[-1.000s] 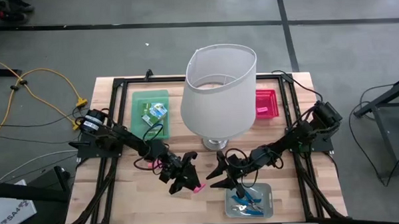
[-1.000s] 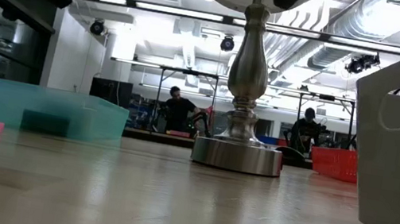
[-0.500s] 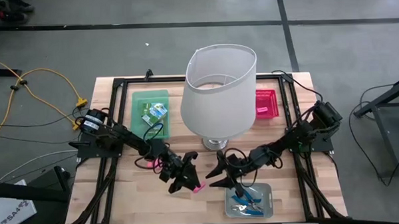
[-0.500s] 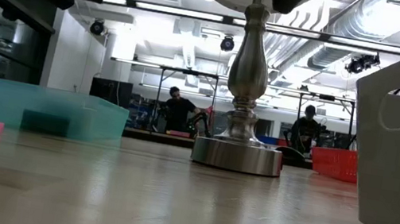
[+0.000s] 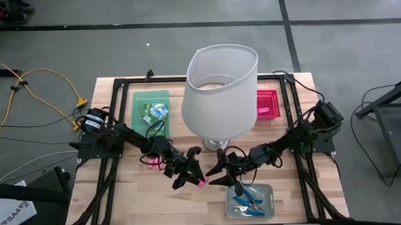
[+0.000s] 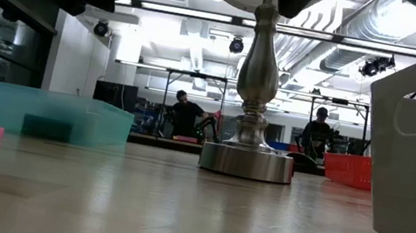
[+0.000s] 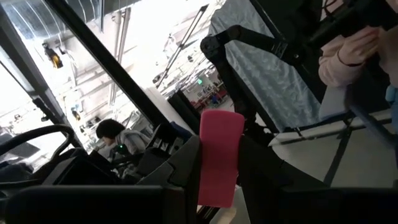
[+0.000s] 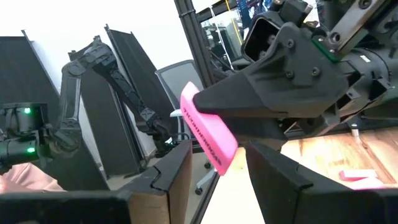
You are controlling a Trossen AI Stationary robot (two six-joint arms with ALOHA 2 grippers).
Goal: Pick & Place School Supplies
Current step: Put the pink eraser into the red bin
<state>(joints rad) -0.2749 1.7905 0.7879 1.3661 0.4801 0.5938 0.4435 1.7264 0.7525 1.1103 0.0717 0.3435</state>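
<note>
A pink eraser (image 5: 201, 182) hangs above the table's near middle, with my left gripper (image 5: 191, 173) shut on it. In the right wrist view its free end (image 8: 219, 155) reaches between the open fingers of my right gripper (image 8: 217, 180), which faces the left one (image 5: 216, 171). I see no touch there. A second pink eraser (image 5: 151, 161) lies flat on the table (image 5: 133, 188) behind the left arm. Green-yellow boxes (image 5: 155, 113) lie in the green tray (image 5: 141, 101). Blue-handled pliers (image 5: 246, 203) lie in the clear tray (image 5: 267, 190). My left gripper pinches one end of the pink eraser (image 7: 217, 180) between its two fingers (image 7: 180, 165). The rest of the block (image 8: 198, 121) sticks out past the fingertips toward the right gripper. The fingers reach roughly level from the table's left. The eraser is tilted and clear of the table.
A big white lamp (image 5: 220, 92) stands at the table's middle on a metal foot (image 6: 247, 160), just beyond both grippers. A red tray (image 5: 267, 103) sits at the far right. People sit in the room beyond the table (image 6: 185, 114).
My left gripper has gone a little toward the table's right, closer to the right gripper, still shut on the eraser, which stays clear of the table. This has uncovered the second eraser lying behind the left arm.
</note>
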